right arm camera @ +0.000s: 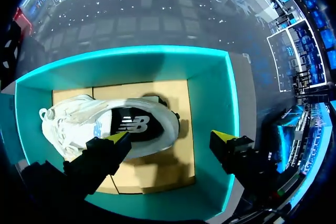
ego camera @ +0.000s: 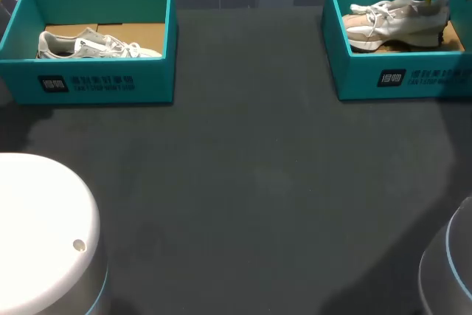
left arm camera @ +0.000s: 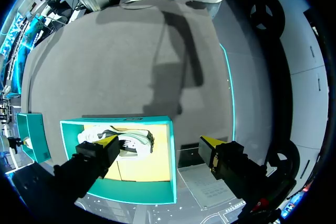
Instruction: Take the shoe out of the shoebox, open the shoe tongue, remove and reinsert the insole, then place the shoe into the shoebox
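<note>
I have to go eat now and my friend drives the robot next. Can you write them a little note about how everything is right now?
The left gripper is open, holding nothing, above the left shoebox.
The right gripper is open, holding nothing, above the right shoebox, with one finger over the shoe.
Things: the grey-white shoe lies in the left shoebox and the beige shoe lies in the right shoebox.
Done: nothing yet; neither shoe is out.
Left: the whole job, starting with lifting a shoe out.
</note>
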